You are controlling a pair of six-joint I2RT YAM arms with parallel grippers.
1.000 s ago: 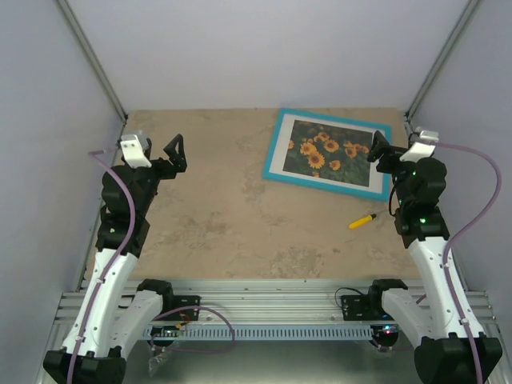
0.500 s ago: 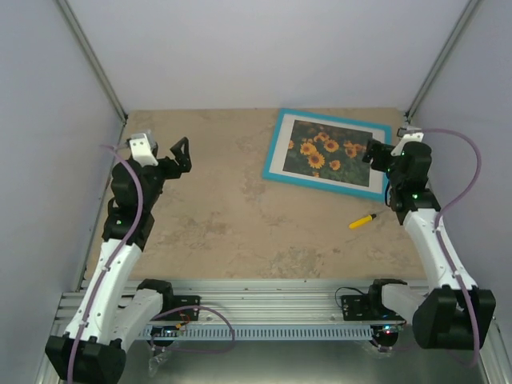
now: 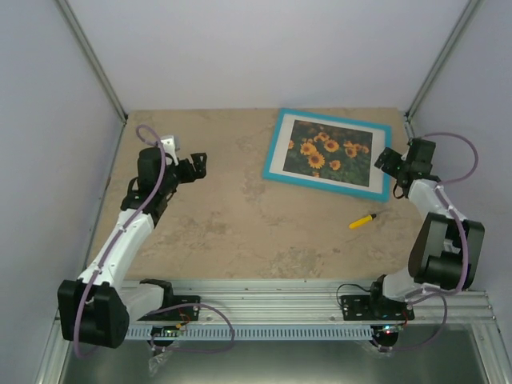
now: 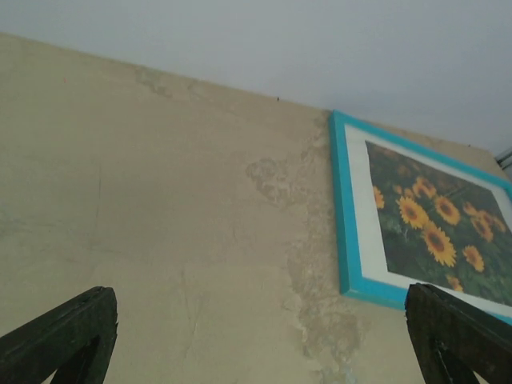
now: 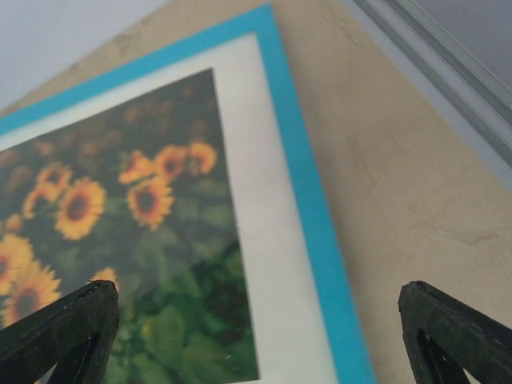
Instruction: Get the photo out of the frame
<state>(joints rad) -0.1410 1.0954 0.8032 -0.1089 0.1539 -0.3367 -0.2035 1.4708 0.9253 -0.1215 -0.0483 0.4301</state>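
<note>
Approaching with jaws apart and empty, the left claw (image 3: 194, 166) hung over the counter's (image 3: 224, 216) far left and the right claw (image 3: 386, 160) just beside the face-up frame (image 5: 314, 216) in the far-right corner, the photo (image 3: 330, 152) inside, so turning it over looked the likely next need.

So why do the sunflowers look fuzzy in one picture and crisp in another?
Right wrist: the camera sits very close, so the photo is soft and hazy. Left wrist: the frame is mildly soft, slanted by the angle. Top external: even light, sharp, no glare.
</note>
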